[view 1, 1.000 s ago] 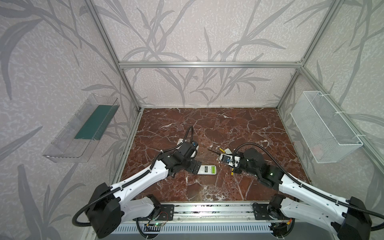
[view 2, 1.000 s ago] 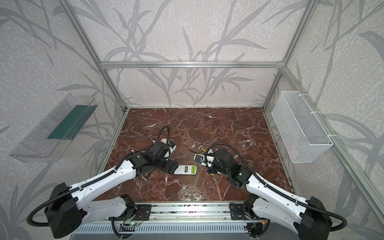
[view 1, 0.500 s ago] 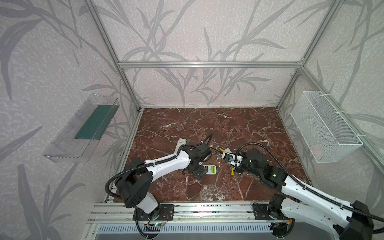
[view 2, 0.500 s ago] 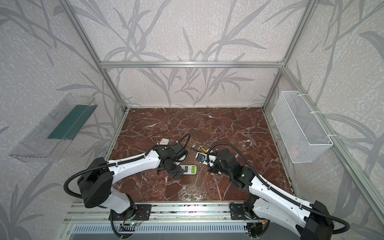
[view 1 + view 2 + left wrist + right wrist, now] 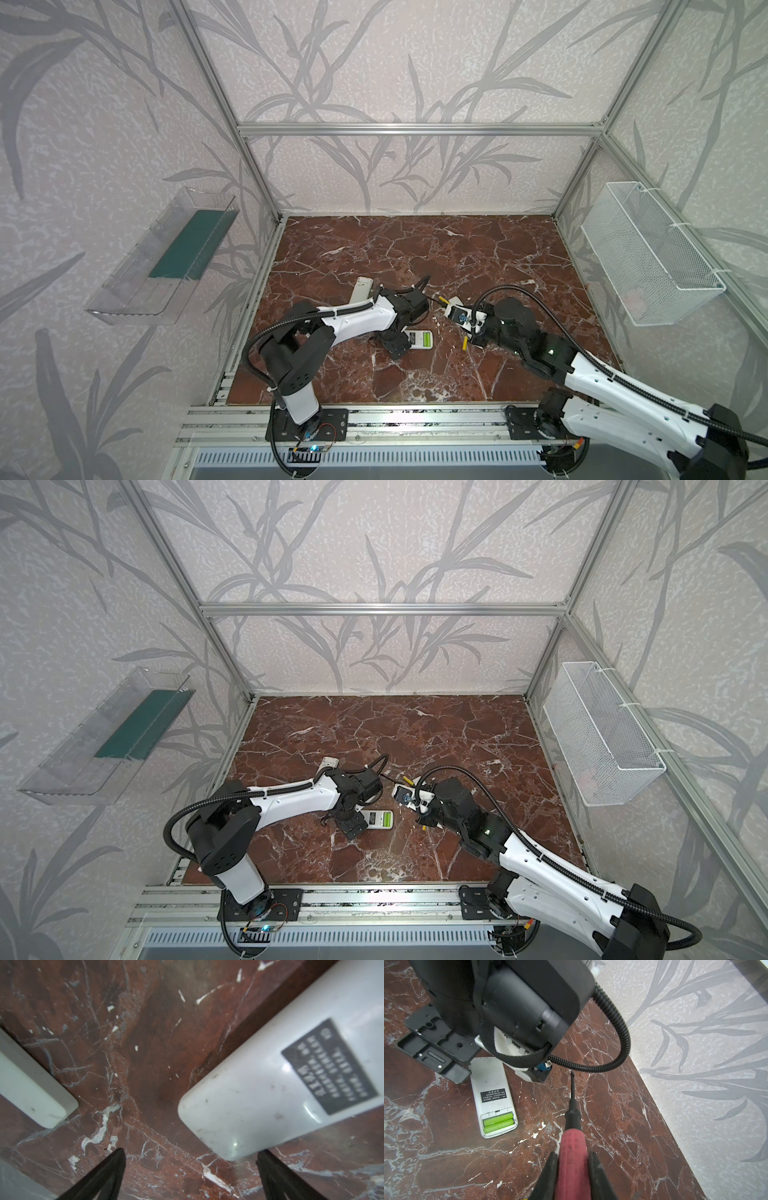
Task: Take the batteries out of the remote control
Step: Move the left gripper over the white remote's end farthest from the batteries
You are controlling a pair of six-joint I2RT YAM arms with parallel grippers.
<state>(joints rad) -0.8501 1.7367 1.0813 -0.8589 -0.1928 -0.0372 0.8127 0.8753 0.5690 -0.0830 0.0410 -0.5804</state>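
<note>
The remote control (image 5: 492,1084) lies back-up on the red marble table (image 5: 457,257) with its cover off. The two lime-green batteries (image 5: 498,1122) sit side by side in the open compartment at one end of it. The left gripper (image 5: 191,1151) is at the remote's opposite end, jaws spread wide and holding nothing. In the left wrist view, one finger (image 5: 276,1176) stands just beside the remote's rounded corner. The right gripper (image 5: 573,1154) is off the remote's battery end, clamped on the pink-red handle of the screwdriver (image 5: 572,1113). The screwdriver's dark tip points past the remote's long side without touching it. A second white remote (image 5: 360,291) lies beyond the remote control, partly behind the left arm (image 5: 353,320).

Since a second ago the remote has not shifted, and the batteries are in it as before. The left arm has folded: its elbow has swung in nearer the remote, and its wrist has drifted a little toward the battery end. The right gripper has kept its place and its hold.
</note>
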